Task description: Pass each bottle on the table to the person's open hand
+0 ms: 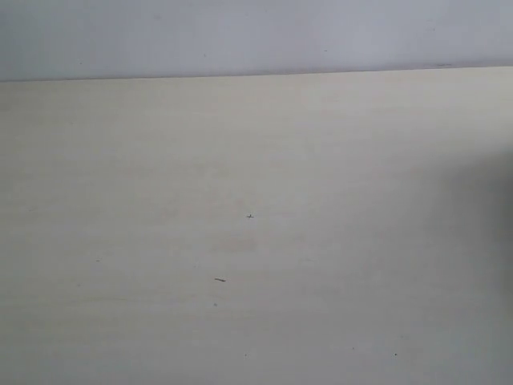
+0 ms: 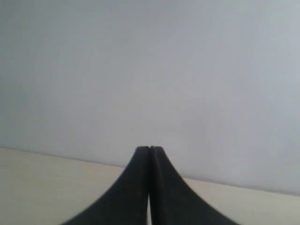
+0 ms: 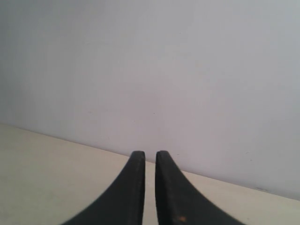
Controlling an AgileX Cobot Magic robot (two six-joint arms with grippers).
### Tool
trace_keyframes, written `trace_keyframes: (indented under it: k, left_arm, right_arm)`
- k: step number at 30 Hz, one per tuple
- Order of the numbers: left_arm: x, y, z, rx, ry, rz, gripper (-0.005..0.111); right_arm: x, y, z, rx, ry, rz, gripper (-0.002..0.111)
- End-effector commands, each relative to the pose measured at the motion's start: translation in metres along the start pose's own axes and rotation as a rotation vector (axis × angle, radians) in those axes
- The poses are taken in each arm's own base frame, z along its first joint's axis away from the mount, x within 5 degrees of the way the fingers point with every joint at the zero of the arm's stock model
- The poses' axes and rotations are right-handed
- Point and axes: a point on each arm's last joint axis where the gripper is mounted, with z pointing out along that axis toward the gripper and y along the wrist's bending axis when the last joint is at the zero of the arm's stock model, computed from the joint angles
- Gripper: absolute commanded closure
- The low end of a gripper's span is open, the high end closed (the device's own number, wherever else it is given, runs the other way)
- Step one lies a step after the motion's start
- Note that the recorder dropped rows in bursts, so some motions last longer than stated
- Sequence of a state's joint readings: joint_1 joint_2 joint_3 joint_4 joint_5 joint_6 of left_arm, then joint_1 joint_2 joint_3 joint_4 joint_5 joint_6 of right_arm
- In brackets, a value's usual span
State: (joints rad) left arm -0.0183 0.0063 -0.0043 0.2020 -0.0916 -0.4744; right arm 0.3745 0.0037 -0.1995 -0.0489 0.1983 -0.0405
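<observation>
No bottle and no hand shows in any view. The exterior view holds only the pale beige table [image 1: 240, 160], bare but for a few small specks. Neither gripper appears there. In the left wrist view my left gripper [image 2: 149, 149] is shut, its dark fingertips pressed together with nothing between them, hovering over the table [image 2: 42, 187]. In the right wrist view my right gripper [image 3: 149, 153] is all but shut, only a thin slit between its fingertips and nothing in it. It points across the table [image 3: 56, 178] toward the wall.
A plain grey-white wall [image 1: 256, 36] runs along the table's far edge and fills most of both wrist views. A dim shadow [image 1: 497, 200] lies at the right border of the exterior view.
</observation>
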Motion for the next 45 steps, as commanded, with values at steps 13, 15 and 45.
trace_keyframes:
  k: [13,15,45]
  left_arm:
    - [0.0122,0.0057,-0.0014,-0.051,0.125,0.143,0.107]
    - [0.0126,0.0057,-0.0015,-0.051,0.13,0.151,0.107]
    - [0.0126,0.0059,-0.0015,-0.051,0.13,0.173,0.107]
  right_arm:
    - [0.0006,-0.0001,-0.0003,0.004,-0.001,-0.011,0.098]
    - [0.0006,-0.0001,-0.0003,0.004,-0.001,-0.011,0.098]
    - [0.0006,-0.0001,-0.0003,0.004,-0.001,-0.011,0.098]
